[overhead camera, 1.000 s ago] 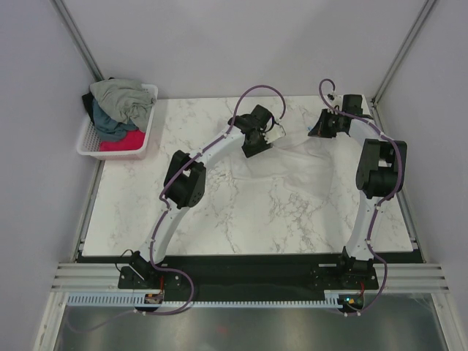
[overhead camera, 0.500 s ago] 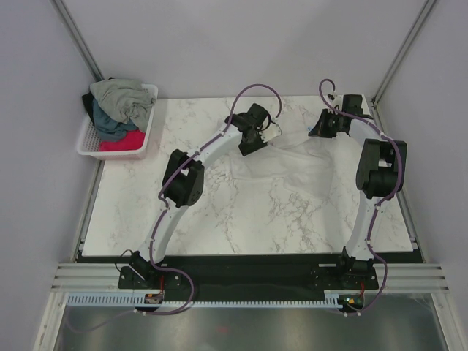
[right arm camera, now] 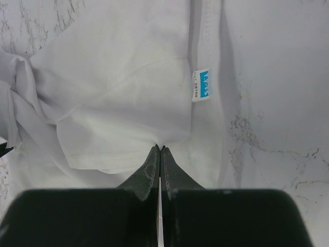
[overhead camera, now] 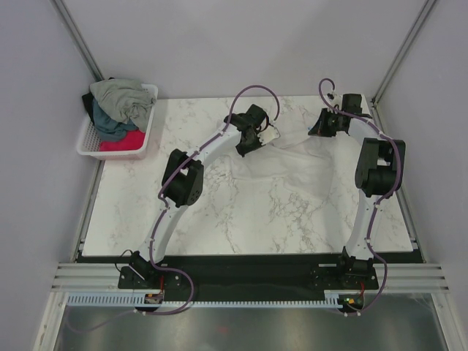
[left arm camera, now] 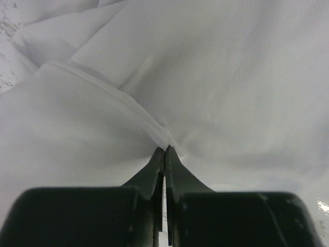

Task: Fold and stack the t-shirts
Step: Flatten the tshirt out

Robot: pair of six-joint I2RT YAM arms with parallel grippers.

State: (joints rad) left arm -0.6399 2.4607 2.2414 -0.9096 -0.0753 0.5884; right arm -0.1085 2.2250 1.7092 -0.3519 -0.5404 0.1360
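A plain white t-shirt (overhead camera: 296,157) lies crumpled on the marble table, toward the back right. My left gripper (overhead camera: 274,137) sits at its back left part. In the left wrist view the left gripper (left arm camera: 164,150) is shut, pinching a ridge of the white t-shirt (left arm camera: 231,77). My right gripper (overhead camera: 311,133) is at the shirt's back right edge. In the right wrist view the right gripper (right arm camera: 160,148) is shut on the white t-shirt (right arm camera: 128,77) just below its blue neck label (right arm camera: 202,85). Grey-green (overhead camera: 124,99), dark teal (overhead camera: 110,126) and red-pink (overhead camera: 123,140) t-shirts are piled in a basket.
The white lattice basket (overhead camera: 86,150) stands on the table's back left corner. Bare marble table (overhead camera: 219,219) stretches in front of the white shirt and to its left. Grey walls and metal frame posts close in the back and sides.
The left gripper's jaws have shut on a fold of the white t-shirt, and its wrist has shifted slightly left. The right gripper has kept its grip in place.
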